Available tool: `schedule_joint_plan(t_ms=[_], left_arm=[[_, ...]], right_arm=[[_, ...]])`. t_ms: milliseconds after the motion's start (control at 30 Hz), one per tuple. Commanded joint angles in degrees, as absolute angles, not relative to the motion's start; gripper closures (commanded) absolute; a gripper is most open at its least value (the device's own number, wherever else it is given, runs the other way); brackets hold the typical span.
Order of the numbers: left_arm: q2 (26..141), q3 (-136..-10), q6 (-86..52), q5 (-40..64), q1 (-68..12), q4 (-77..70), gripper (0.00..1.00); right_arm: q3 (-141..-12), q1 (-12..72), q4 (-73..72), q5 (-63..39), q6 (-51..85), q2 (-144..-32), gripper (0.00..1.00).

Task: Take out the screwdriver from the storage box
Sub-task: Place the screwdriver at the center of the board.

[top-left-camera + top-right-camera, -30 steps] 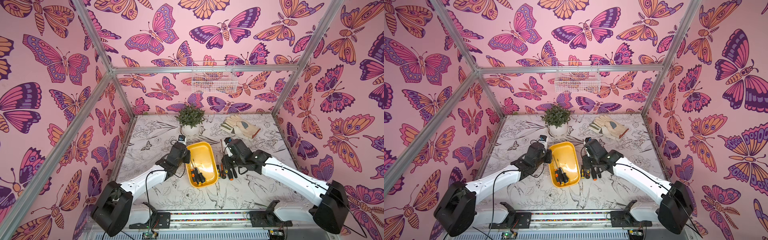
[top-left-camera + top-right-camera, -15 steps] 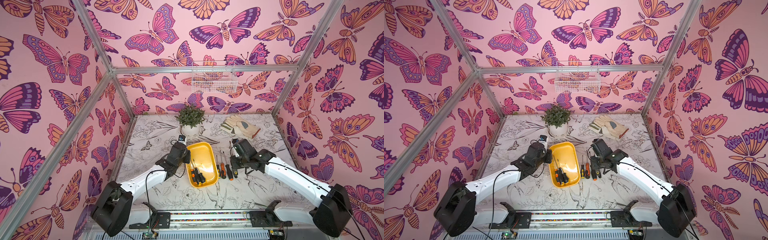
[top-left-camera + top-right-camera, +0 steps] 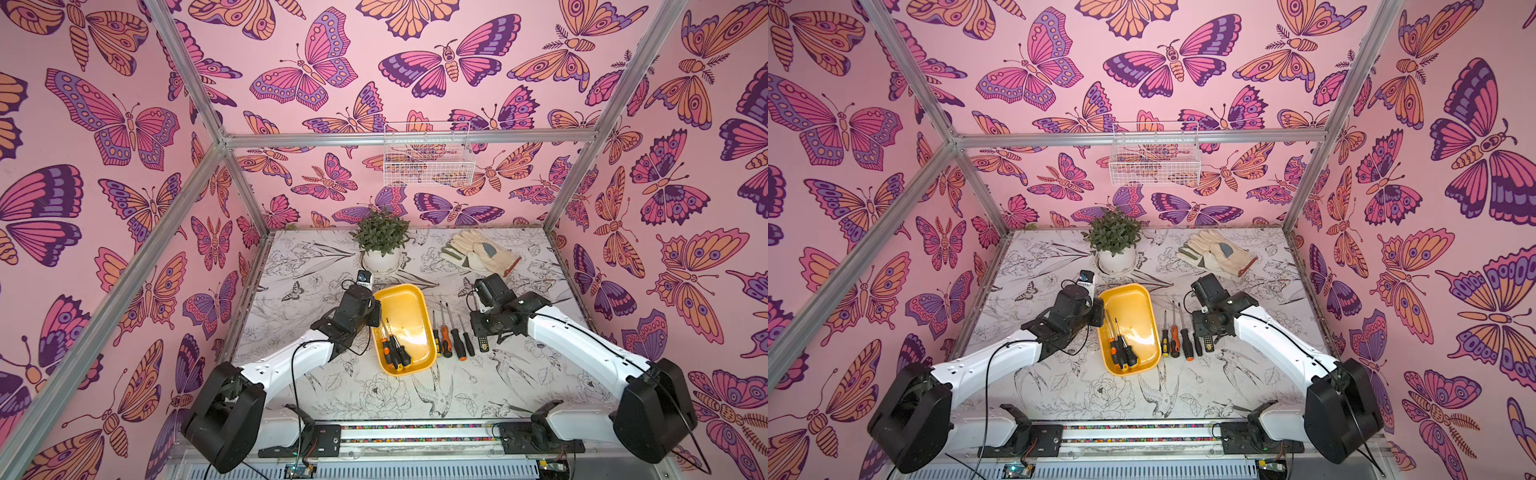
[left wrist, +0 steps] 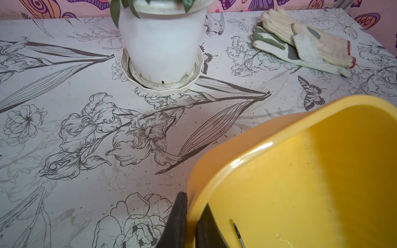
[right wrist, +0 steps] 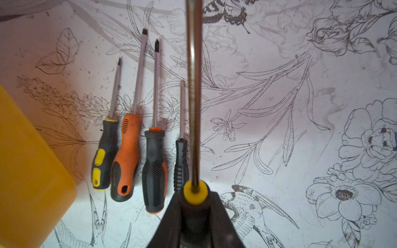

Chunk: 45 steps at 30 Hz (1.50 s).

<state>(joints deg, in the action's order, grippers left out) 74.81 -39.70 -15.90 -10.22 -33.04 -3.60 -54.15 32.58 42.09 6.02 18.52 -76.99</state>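
Left tool (image 4: 191, 214) clamps storage box (image 4: 247, 154) rim. Right tool (image 5: 195, 206) closed on screwdriver (image 5: 193, 96) handle, beside four loose screwdrivers (image 5: 129, 154) on surface (image 5: 300, 64).

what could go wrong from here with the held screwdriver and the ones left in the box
1. The right gripper holds a screwdriver close beside the thin black screwdriver on the table; releasing it may knock that one askew.
2. The remaining screwdrivers lie bunched in the storage box, so the next pick might catch two.
3. The left gripper pinches the box rim; a tug could slide them.
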Motion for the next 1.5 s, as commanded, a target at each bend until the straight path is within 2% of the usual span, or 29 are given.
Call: schedule_joint_plan(t_ms=[0,400,1467], left_arm=[[75.0,-38.6,-13.8,-9.9,-33.4,-2.0,1.00],[75.5,-38.7,-13.5,-10.0,-33.4,-1.9,1.00],[76.4,-39.1,-12.6,-10.7,-33.4,-1.9,1.00]], right_arm=[[-56.3,32.0,44.0,7.7,16.4,-79.5,1.00],[-57.8,30.3,42.6,7.9,15.1,-84.7,1.00],[-59.0,25.3,38.3,-0.1,13.8,-95.8,1.00]])
